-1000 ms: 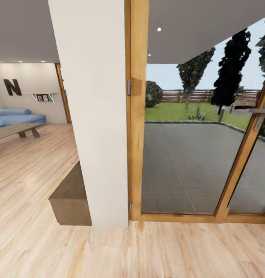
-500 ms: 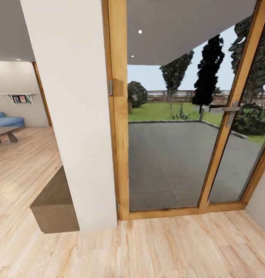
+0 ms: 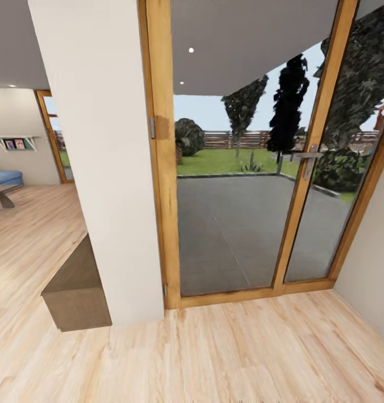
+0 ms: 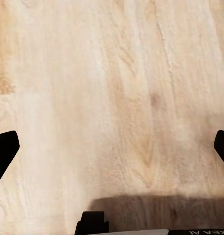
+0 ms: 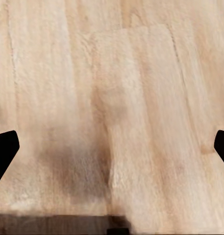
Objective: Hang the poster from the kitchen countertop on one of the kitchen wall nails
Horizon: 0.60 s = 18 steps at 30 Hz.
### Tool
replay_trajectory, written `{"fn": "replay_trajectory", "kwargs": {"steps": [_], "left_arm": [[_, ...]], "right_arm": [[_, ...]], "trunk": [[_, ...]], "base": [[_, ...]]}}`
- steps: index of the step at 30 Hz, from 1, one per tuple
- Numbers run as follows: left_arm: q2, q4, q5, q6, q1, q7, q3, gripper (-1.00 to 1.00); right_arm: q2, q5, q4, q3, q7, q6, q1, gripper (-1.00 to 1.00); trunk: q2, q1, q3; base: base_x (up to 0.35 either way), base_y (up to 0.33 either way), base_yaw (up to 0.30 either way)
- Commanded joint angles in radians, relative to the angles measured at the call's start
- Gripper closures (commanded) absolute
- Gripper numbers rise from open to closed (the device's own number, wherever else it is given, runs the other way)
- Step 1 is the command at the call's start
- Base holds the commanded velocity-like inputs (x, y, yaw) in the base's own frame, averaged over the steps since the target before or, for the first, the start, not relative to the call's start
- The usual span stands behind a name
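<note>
— Which step was in hand?

— Travel, I'd judge. The head camera faced a white pillar (image 3: pixel 111 162) and a wood-framed glass door (image 3: pixel 237 168) onto a paved terrace. The poster, the countertop and the wall nails were nowhere in the pictures, so where the poster lay couldn't be told.

— And the grippers?

— The left gripper (image 4: pixel 112 152) hung over bare wooden floor (image 4: pixel 116 88), fingers spread wide and empty. The right gripper (image 5: pixel 112 152) was the same.

— Next move?

— Probably turning the base from the door until the kitchen came into sight, then approaching the countertop.
</note>
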Motion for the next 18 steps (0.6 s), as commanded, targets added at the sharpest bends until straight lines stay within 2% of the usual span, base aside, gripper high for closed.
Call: {"fn": "replay_trajectory", "kwargs": {"steps": [1, 18], "left_arm": [[0.0, -0.001, -0.001, -0.002, 0.0, 0.0, 0.001, -1.0], [0.0, -0.001, -0.001, -0.002, 0.0, 0.0, 0.001, -1.0]], "right_arm": [[0.0, -0.002, 0.001, -0.001, -0.001, -0.003, -0.001, -1.0], [0.0, -0.001, 0.001, -0.001, -0.001, -0.004, 0.0, -1.0]], "trunk": [[0.0, 0.0, 0.0], [0.0, 0.0, 0.006]], "base": [[-0.072, 0.0, -0.272], [-0.013, 0.0, -0.295]]}}
